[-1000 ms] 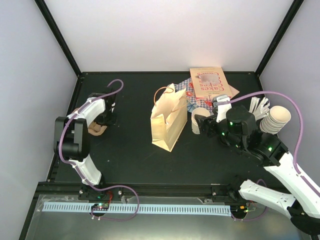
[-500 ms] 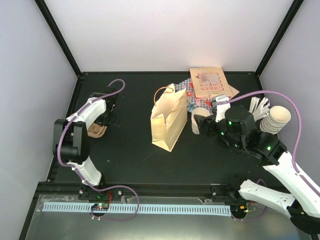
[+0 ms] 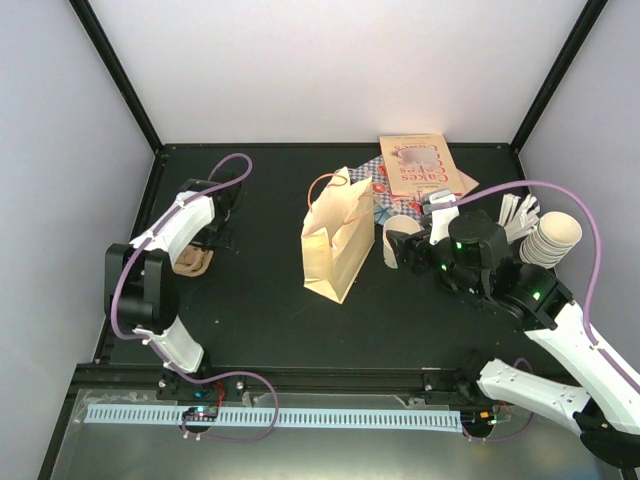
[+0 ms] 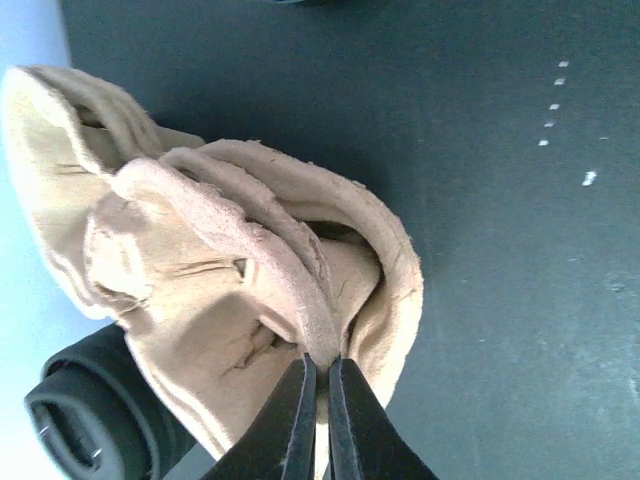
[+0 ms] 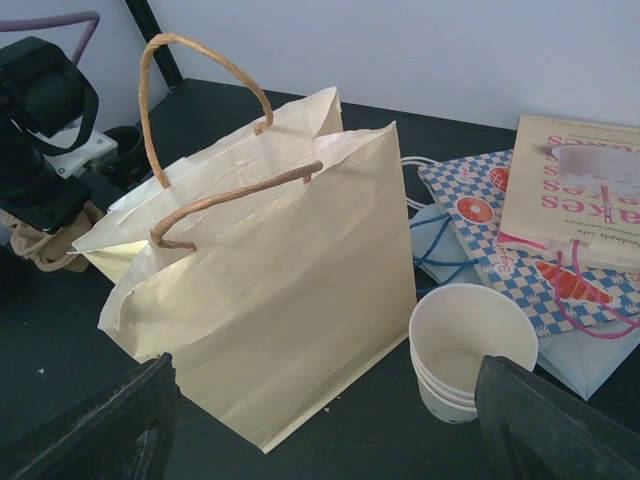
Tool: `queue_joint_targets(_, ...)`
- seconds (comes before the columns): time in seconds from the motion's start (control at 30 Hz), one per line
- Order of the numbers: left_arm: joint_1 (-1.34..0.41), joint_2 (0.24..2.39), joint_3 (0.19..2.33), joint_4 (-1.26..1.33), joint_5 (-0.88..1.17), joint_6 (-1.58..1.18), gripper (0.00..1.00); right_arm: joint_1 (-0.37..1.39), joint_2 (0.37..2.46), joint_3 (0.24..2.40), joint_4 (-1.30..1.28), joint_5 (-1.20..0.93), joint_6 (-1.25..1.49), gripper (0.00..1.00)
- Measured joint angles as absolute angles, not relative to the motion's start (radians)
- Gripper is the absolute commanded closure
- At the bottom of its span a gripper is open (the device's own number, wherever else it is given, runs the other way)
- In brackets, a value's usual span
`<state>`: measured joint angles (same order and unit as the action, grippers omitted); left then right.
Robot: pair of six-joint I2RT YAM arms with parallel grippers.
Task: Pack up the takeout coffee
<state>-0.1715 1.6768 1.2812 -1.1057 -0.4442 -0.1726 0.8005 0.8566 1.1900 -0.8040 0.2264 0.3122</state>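
No cup with a black lid shows in any view. The tan paper bag (image 3: 335, 245) stands upright and open mid-table, and fills the right wrist view (image 5: 270, 300). My left gripper (image 3: 207, 245) is at the far left, shut on a rib of a brown moulded-cardboard cup carrier (image 3: 192, 264). In the left wrist view the jaws (image 4: 318, 375) pinch the carrier's ridge (image 4: 220, 250). My right gripper (image 3: 402, 246) is open and empty just right of the bag, over a short stack of lidless cream cups (image 5: 470, 350).
A flat cream paper bag with pink lettering lies on checkered paper bags (image 5: 480, 210) at the back. A taller stack of lidless cups (image 3: 555, 238) stands at the right edge. A black round-edged object (image 4: 75, 425) sits beside the carrier; I cannot tell what it is.
My left arm has shifted slightly, and the carrier in its jaws has moved a little toward the near left. My right arm has barely moved.
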Motion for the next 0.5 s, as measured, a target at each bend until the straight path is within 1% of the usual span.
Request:
queue_joint_targets(0.23,-0.175,1.639,1.341,-1.190,-0.579,-0.241,0.98,0.801,0.857,1.190,-0.804,0.223,0.312,0.17)
queue_joint_targets(0.5,-0.201,1.607,1.431,-1.272,-0.646,-0.273,0.98,0.801,0.863,1.190,-0.804,0.216,0.312,0.17)
